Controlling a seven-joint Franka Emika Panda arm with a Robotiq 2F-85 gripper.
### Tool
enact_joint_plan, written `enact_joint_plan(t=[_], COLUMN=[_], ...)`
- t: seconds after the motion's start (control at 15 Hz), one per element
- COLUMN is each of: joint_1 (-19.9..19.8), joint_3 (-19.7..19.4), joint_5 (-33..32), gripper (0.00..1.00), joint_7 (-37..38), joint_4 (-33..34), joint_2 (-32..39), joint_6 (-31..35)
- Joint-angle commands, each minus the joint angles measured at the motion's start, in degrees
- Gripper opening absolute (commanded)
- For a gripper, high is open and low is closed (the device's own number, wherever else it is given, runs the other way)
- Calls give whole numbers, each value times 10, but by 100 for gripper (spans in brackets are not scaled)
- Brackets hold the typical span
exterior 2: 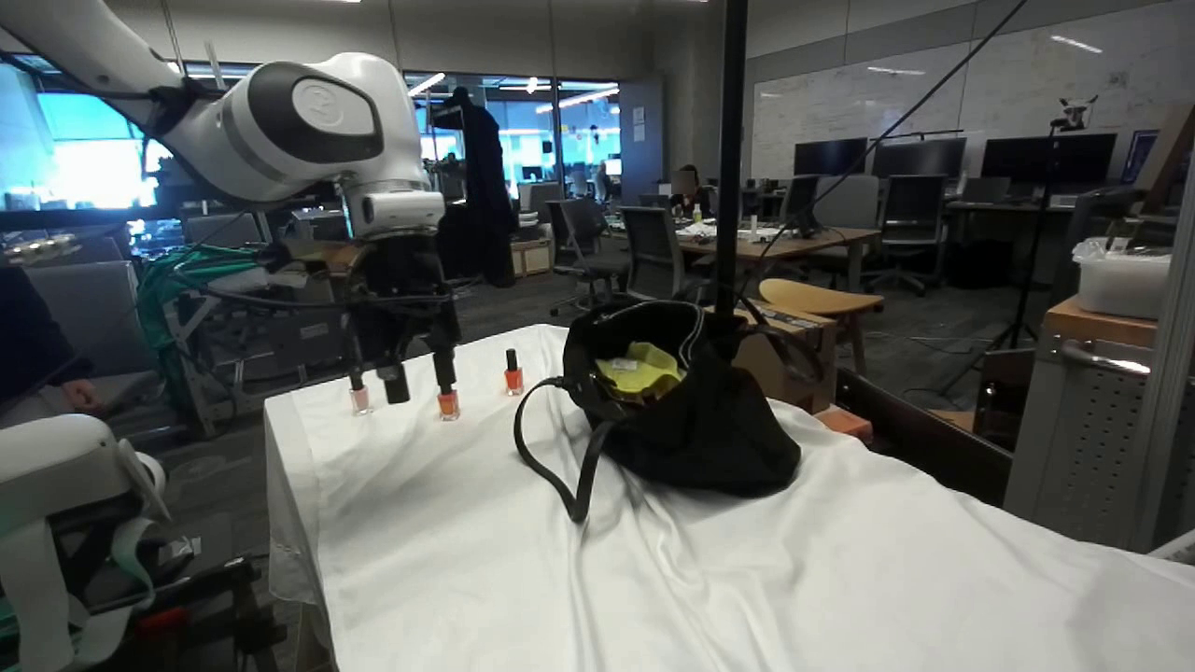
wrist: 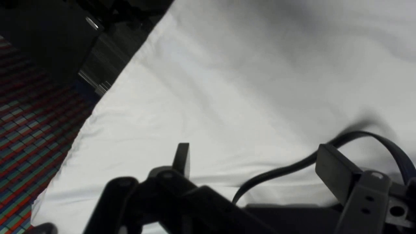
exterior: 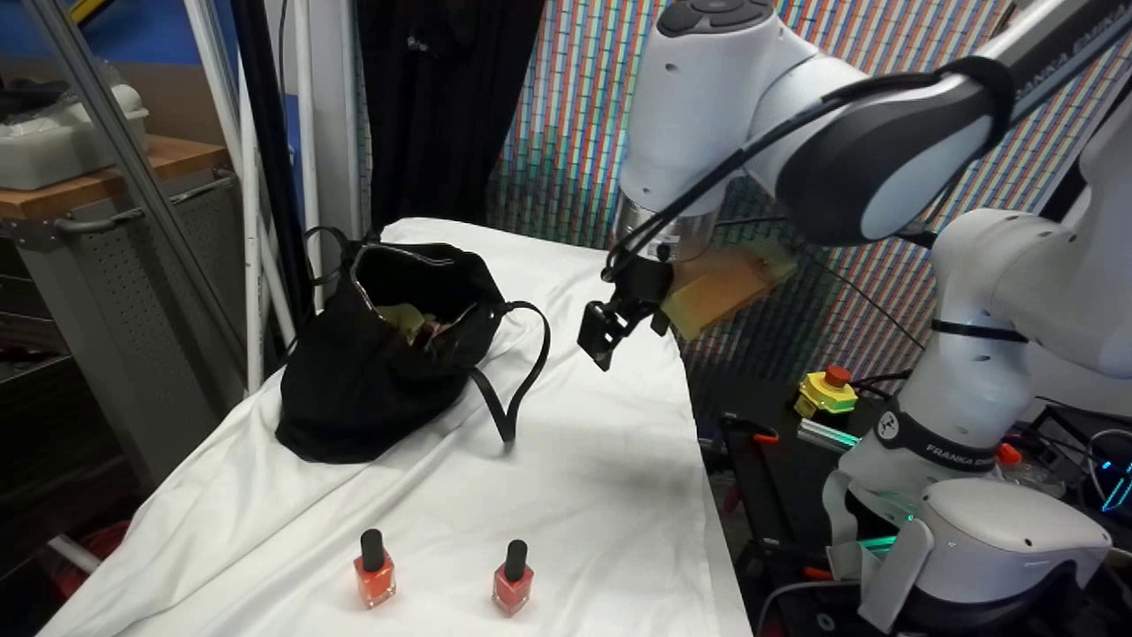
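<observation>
Black bag rests on white cloth; fingers hang nearby, spread wide, empty.

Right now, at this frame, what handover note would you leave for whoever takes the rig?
Gripper: the black two-finger gripper is open and empty, above the white cloth.
Things: the black fabric bag sits on the cloth, its mouth open; three small glass-looking bottles with black caps, reddish to pink, stand upright, apart from the bag.
Done: a crumpled yellow item, too unclear to identify, is inside the bag.
Left, as things lie: all three bottles are outside the bag, none gripped.
</observation>
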Motion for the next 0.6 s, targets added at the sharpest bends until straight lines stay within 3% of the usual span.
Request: enact_joint_plan(t=[0.0,0.27,0.53], joint_1=[-5,-2,-2], joint_3=[35,59,74], joint_5=[35,73,93], gripper=[100,100,100], joint_7=[-1,-13,-24], joint_4=[-69,-77,-35], joint_2=[-49,-27,36], joint_6=[22,45,77])
